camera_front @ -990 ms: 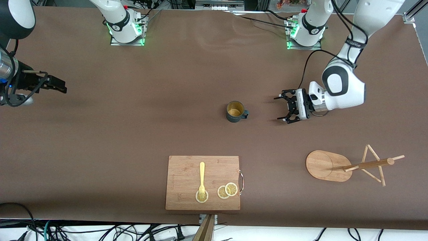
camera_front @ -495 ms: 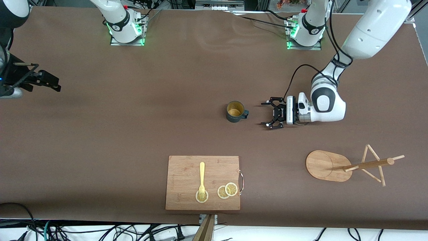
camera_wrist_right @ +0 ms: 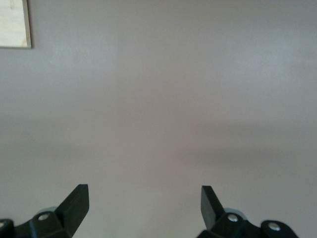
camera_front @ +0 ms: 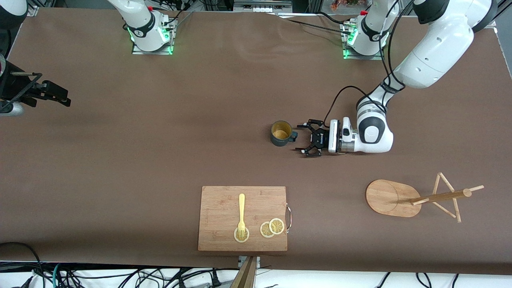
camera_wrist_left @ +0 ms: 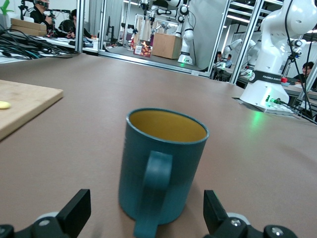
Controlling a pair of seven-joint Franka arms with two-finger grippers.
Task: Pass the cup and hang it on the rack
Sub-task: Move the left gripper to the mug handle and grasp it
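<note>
Teal cup sits mid-counter, handle toward my left tool, spread wide just beside it; next I straddle cup and pinch; right tool waits spread at its counter end.

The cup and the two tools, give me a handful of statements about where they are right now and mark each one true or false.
1. The cup stands upright on the table. True.
2. The left tool is shut on the cup's handle. False: it is open beside the cup, handle side, touching nothing.
3. The cup hangs on the rack. False: the rack's pegs are bare, and the rack stands nearer to the front camera, toward the left arm's end.
4. The right tool is open over bare table at the right arm's end. True.
5. A fork lies on the cutting board. True.
</note>
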